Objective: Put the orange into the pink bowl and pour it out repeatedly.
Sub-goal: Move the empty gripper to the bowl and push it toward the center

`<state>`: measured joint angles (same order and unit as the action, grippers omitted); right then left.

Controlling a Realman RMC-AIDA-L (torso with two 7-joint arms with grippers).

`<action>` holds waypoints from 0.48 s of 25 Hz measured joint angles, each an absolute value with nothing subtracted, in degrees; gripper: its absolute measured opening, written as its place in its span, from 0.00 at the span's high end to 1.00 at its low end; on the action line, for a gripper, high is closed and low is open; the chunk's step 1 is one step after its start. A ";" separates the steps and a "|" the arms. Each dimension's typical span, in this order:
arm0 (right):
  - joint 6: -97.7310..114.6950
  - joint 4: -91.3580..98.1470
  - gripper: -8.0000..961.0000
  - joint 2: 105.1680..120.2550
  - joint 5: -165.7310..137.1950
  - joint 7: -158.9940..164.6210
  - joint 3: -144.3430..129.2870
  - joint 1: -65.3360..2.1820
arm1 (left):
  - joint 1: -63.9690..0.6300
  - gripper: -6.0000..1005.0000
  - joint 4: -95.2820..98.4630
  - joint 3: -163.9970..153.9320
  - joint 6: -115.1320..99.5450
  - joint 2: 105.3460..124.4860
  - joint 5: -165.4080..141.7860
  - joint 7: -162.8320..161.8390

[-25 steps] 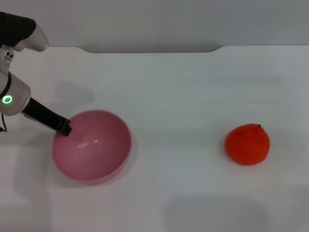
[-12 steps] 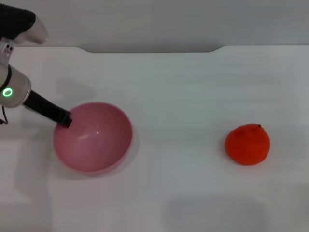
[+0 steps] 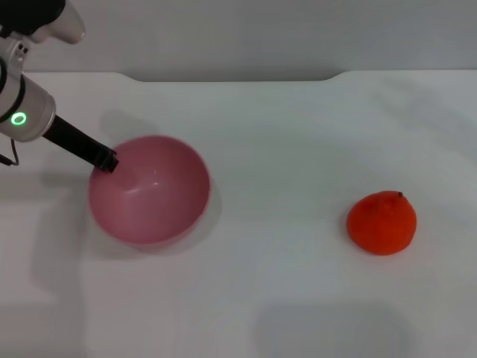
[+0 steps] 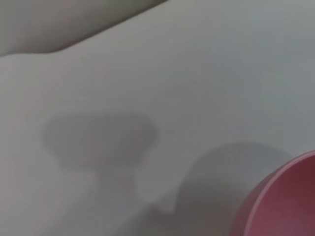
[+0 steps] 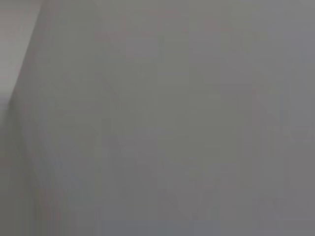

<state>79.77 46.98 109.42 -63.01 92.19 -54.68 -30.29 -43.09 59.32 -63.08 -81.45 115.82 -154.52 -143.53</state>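
Pink and glossy, the bowl [image 3: 149,190] is held just above the left of the white table [image 3: 283,149], its mouth tipped a little toward the camera, with the left pincer [image 3: 109,161] clamped on its far-left rim — a thin grip on smooth plastic. That, I judge, is the main risk: the rim could slip out of the pincer if the bowl is tilted or swung, and a loose bowl would roll or skid on the bare table. The bowl holds nothing; the orange [image 3: 381,222] rests on the table well to the right, far from the left pincer and untouched. It is round and could roll away if nudged off-centre during a pick. The right pincer is not in the head view, and its wrist view shows only blank grey, so nothing is near the orange that I can see.
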 joint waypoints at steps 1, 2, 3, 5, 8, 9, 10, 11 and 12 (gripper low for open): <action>79.99 50.03 0.45 109.18 -70.14 96.17 -53.48 -31.13 | -43.09 0.95 59.32 -63.08 -81.45 115.82 -154.52 -143.53; 80.75 52.83 0.45 108.75 -77.37 100.33 -52.28 -32.52 | -43.24 0.95 59.33 -63.09 -81.28 115.72 -154.52 -143.53; 81.67 54.58 0.45 108.46 -83.08 103.55 -51.58 -33.69 | -43.24 0.95 59.33 -63.09 -81.28 115.72 -154.52 -143.53; 85.38 56.24 0.45 107.36 -93.50 110.03 -50.18 -37.03 | -43.78 0.95 59.40 -63.10 -80.73 115.50 -154.57 -143.47; 90.11 56.49 0.45 105.82 -107.60 119.31 -49.14 -42.52 | -44.09 0.95 59.41 -63.10 -80.52 115.49 -154.60 -143.32; 90.87 56.46 0.45 105.69 -111.86 121.26 -49.36 -44.03 | -44.44 0.95 59.41 -63.15 -80.22 115.48 -154.61 -142.95; 91.16 56.50 0.45 105.69 -115.73 122.70 -50.10 -45.39 | -44.58 0.95 59.40 -63.21 -80.12 115.48 -154.62 -142.82; 91.54 56.52 0.45 105.80 -118.89 123.82 -50.96 -46.39 | -44.73 0.95 59.35 -63.29 -80.05 115.48 -154.63 -142.74; 91.95 56.69 0.45 105.93 -122.70 125.44 -52.58 -47.43 | -44.96 0.95 59.27 -63.44 -79.96 115.47 -154.65 -142.67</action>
<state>91.95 56.69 105.93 -122.70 125.44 -52.58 -47.43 -44.96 59.27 -63.44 -79.96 115.47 -154.65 -142.67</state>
